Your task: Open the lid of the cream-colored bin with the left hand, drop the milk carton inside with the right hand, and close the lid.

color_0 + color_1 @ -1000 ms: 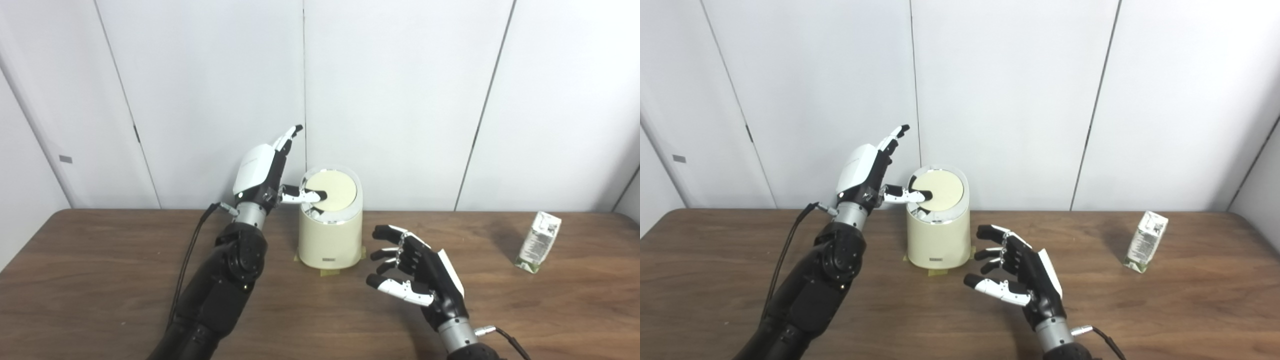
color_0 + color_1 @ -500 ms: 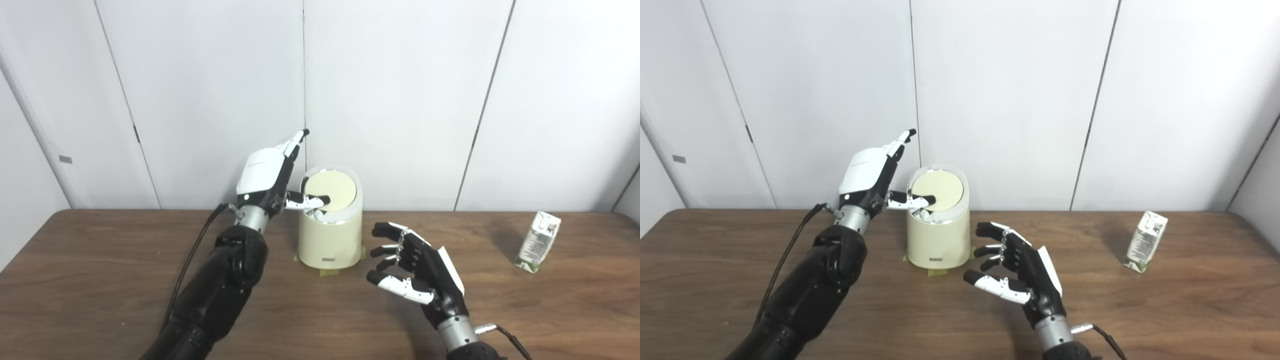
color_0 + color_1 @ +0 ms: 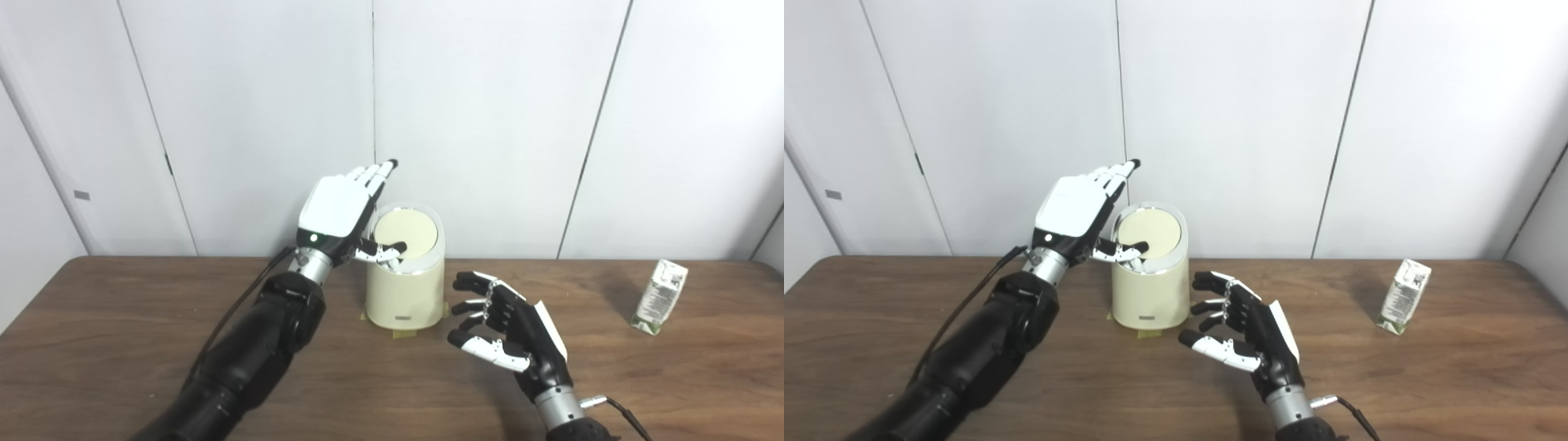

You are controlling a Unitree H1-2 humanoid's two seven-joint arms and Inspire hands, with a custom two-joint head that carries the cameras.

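left hand [image 3: 335, 211] hovers spread, thumb on the bin [image 3: 404, 288] lid [image 3: 405, 233] just beneath it; i'd press straight down to pop it. right hand [image 3: 514, 343] waits empty; milk carton [image 3: 659, 296] stands far right.

Lidded cream bin [image 3: 404, 288] mid-table; upright milk carton [image 3: 659, 296] far right.

You are looking through two head cameras sitting side by side, both facing forward and tilting down across the table [image 3: 122, 343] toward the white wall [image 3: 490, 122]. Both arms are entering from the bottom edge, so you are viewing from close behind them. The two views are sharing nearly the whole scene; the right eye is showing the bin [image 3: 1149, 288] shifted slightly leftward.
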